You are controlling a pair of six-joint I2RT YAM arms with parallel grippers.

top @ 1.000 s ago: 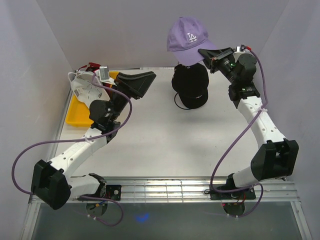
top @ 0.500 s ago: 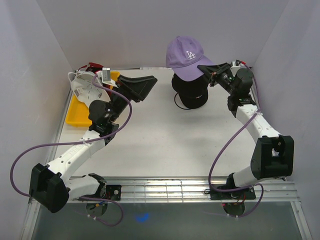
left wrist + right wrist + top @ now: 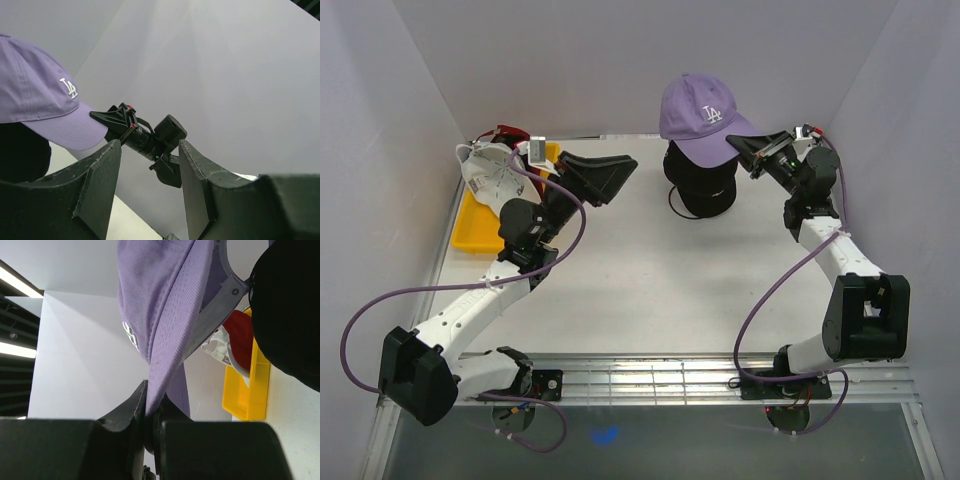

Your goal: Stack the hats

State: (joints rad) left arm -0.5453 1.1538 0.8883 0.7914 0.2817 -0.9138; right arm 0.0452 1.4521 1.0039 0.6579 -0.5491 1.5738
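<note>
We grip the lavender cap (image 3: 705,108) by its brim, right claw (image 3: 748,146) clamped on it, so the crown lines up over the black cap (image 3: 701,188) at the frame's upper centre on the counter (image 3: 620,270); contact appears not yet made. The left claw (image 3: 608,168) stands apart, empty.

1 yellow tray (image 3: 468,236) lies at the far left of the white counter (image 3: 650,280), just beside the left wall (image 3: 380,150). Plain white walls enclose the counter on 3 sides.
</note>
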